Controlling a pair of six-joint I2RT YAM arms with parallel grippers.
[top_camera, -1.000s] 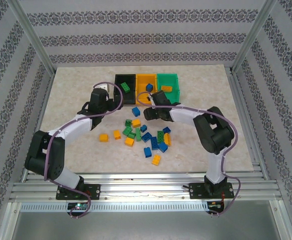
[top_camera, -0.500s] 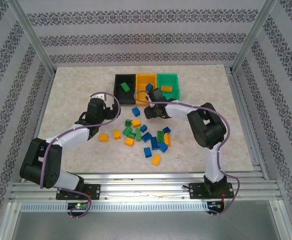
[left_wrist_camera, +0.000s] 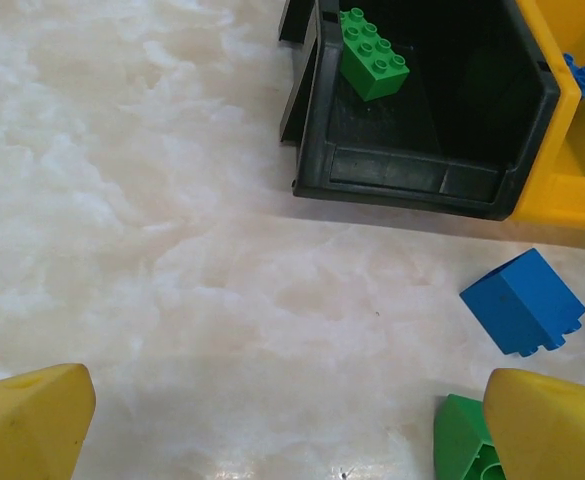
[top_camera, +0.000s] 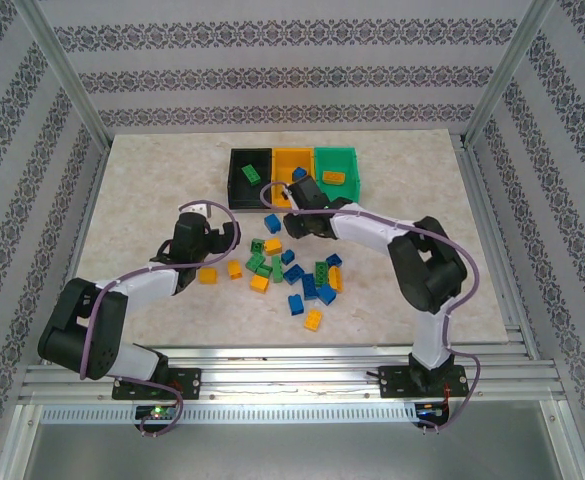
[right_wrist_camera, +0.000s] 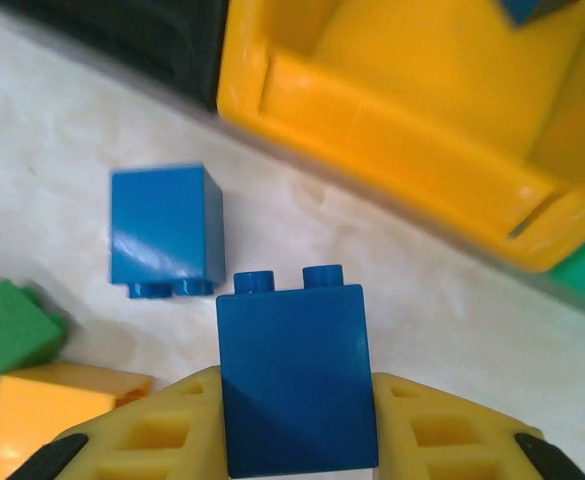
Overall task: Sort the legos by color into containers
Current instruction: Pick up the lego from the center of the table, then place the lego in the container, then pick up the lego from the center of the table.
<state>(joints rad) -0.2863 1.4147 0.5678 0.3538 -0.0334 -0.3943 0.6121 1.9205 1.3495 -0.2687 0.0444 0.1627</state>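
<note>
Marble-patterned table [top_camera: 152, 180] carries loose legos [top_camera: 313, 319] in front of three bins. Right gripper [right_wrist_camera: 297, 432] clamps a blue brick [right_wrist_camera: 297, 375] just before the yellow bin [right_wrist_camera: 392, 135]. Left gripper [left_wrist_camera: 287, 425] hangs spread wide and empty near the black bin [left_wrist_camera: 412, 180], where one green brick [left_wrist_camera: 372, 52] lies.

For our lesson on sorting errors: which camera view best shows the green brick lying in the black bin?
Left wrist view: the green brick sits close up, studs countable, inside the black bin. The top external view shows it as a small green patch.
</note>
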